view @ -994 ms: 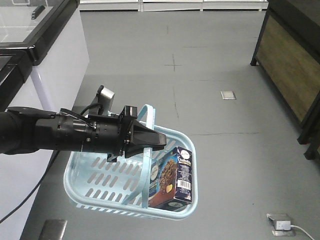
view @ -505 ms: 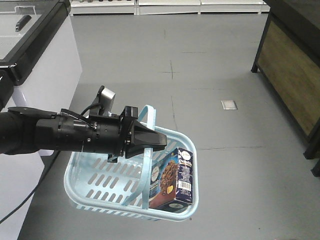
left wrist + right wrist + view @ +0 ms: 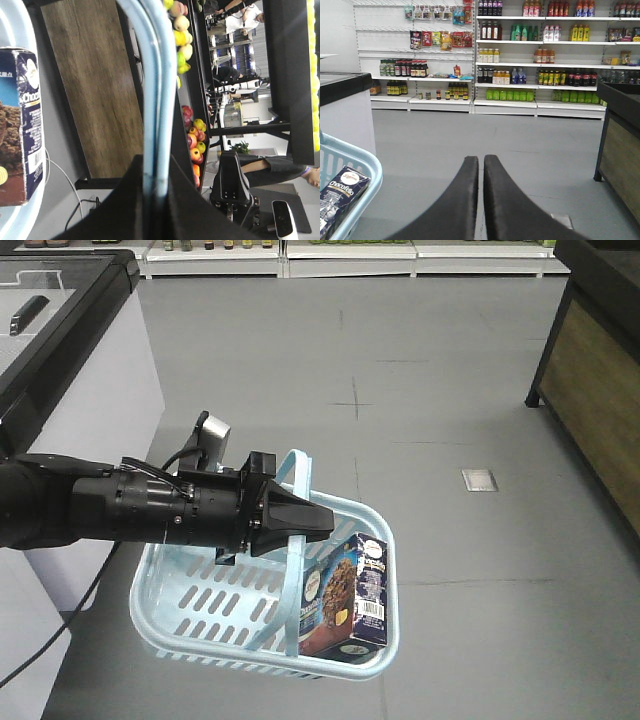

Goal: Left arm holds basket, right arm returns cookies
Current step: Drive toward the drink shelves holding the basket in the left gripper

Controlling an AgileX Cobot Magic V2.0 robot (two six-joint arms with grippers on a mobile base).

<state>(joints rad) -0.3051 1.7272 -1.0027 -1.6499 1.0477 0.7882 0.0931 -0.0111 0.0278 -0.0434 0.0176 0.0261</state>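
Note:
My left gripper (image 3: pixel 326 523) is shut on the pale blue hoop handle (image 3: pixel 291 605) of the light blue basket (image 3: pixel 230 660), which hangs above the grey floor. In the left wrist view the handle (image 3: pixel 152 100) runs straight into the shut left gripper (image 3: pixel 154 167). The cookies (image 3: pixel 350 595), a dark navy carton, stand upright in the basket's right end. The carton's side also shows in the left wrist view as cookies (image 3: pixel 20 125). My right gripper (image 3: pixel 481 159) is shut on nothing, to the right of the basket rim (image 3: pixel 367 172) and the cookies (image 3: pixel 342 195).
A white chest cabinet with a black top (image 3: pixel 90 370) stands at the left. A wood-sided display stand (image 3: pixel 590 390) is at the right. Stocked store shelves (image 3: pixel 535 55) line the far wall. A metal floor plate (image 3: pixel 479 479) lies ahead. Fruit (image 3: pixel 192 140) fills a nearby stand.
The floor and the wooden stand have shifted down and to the right in the front view, and the cabinet down and to the left. The left gripper, the basket and the cookies keep their place in the frame.

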